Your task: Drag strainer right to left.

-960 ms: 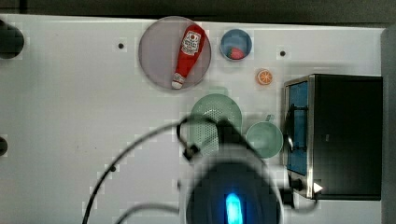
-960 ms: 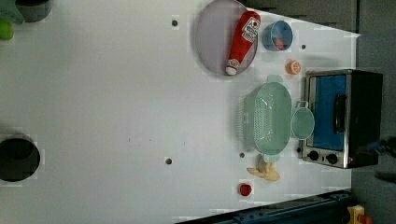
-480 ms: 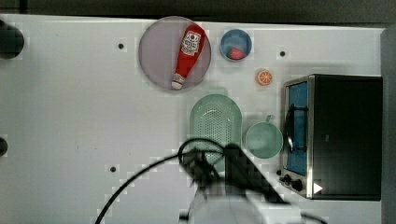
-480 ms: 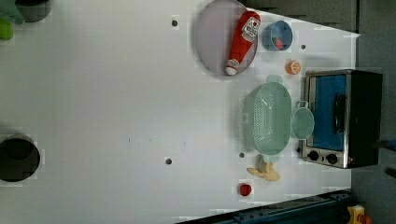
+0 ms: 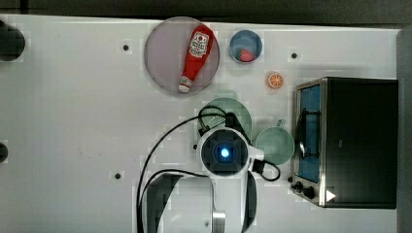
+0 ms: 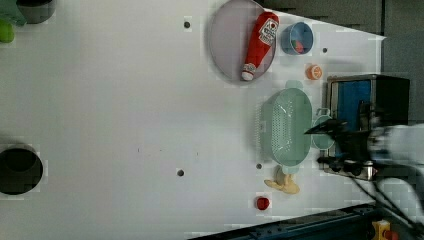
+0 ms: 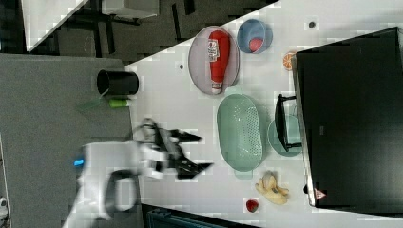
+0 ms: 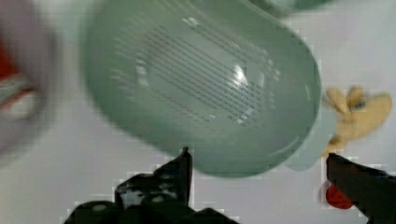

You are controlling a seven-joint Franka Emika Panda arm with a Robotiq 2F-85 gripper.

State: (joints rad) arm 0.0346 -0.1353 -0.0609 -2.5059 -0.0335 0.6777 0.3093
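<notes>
Top view: the white arm with its blue-lit wrist has come forward into the lower centre since a second ago and now covers the lower half of the pale sage-green oval perforated plastic strainer [image 5: 227,109], which is unmoved at centre. Just beside it to the right stands the round pale green handled cup [image 5: 275,144], and above it the round grey-lilac plate [image 5: 163,53] carrying a red ketchup bottle [image 5: 196,54].

Left view: the gripper [image 6: 324,144] has come further in at right, where only its fingertips were seen before; its fingers are spread wide and empty, level with the strainer's right rim, contact not judged. The approach is taken as under way; the drag is not yet begun.

Right view: the strainer sits at centre, beside the black toaster oven [image 7: 349,118]; a yellow banana toy [image 7: 272,187] lies below it.

Wrist view: the strainer fills the upper frame, with the open black fingertips [image 8: 183,164] below it.

Surface: a white table [image 6: 110,100] with small dark holes; dark floor beyond.
</notes>
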